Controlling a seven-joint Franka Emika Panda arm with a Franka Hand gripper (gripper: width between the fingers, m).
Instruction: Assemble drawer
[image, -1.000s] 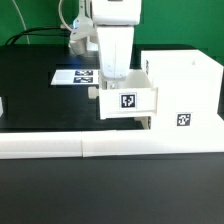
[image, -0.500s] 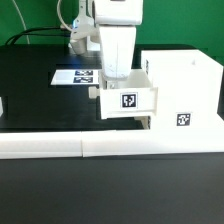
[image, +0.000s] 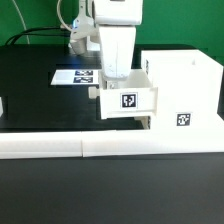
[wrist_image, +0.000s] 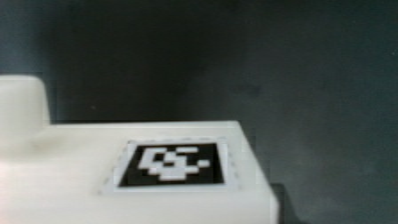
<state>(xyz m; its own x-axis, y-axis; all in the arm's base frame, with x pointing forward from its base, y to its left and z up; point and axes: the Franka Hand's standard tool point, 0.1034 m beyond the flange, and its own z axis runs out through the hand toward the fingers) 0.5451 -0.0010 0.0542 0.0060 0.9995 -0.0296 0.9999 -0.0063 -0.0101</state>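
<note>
White plastic drawer box (image: 127, 98), tagged on its front, sits partly inside the larger white cabinet shell (image: 185, 95) at the exterior view's right. Robot gripper (image: 113, 78) reaches down into it; finger spacing cannot be determined. Flat marker board (image: 76, 76) lies behind on the black table (image: 40, 100).

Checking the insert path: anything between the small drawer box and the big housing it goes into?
Nothing visible. In the exterior view the drawer box already sits against the housing on the exterior view's right, with no loose part between them. The arm hides the fingers, so their grip can't be confirmed.
</note>
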